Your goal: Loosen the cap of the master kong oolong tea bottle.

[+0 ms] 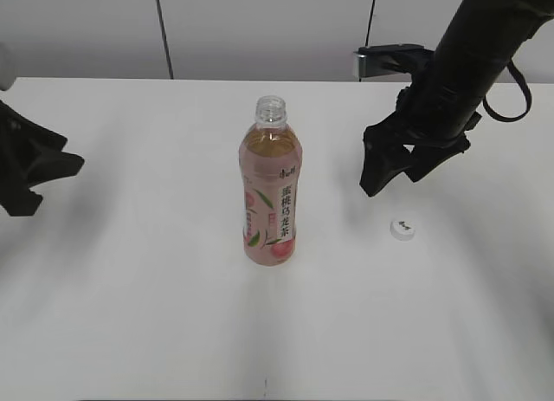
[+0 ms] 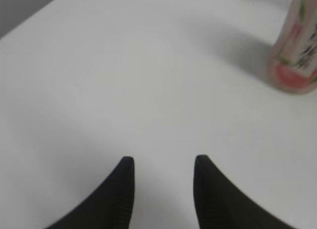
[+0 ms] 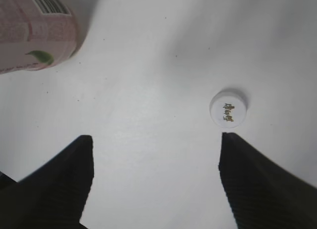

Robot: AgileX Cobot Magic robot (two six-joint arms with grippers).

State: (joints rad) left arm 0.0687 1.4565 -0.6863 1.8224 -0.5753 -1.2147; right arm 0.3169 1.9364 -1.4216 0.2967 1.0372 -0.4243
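Observation:
The master kong oolong tea bottle [image 1: 270, 193] stands upright mid-table with its neck bare. Its base shows in the left wrist view [image 2: 296, 56] and in the right wrist view [image 3: 34, 33]. The white cap [image 1: 403, 229] lies flat on the table to the right of the bottle, and it also shows in the right wrist view [image 3: 228, 108] with its dark mark up. My right gripper [image 1: 389, 171] is open and empty, above the table just up-left of the cap; its jaws [image 3: 156, 142] frame bare table. My left gripper [image 1: 39, 171] is open and empty at the far left, jaws [image 2: 162, 162] over bare table.
The white table [image 1: 138, 271] runs back to a pale wall. A small dark part of the right arm shows at the table's back edge.

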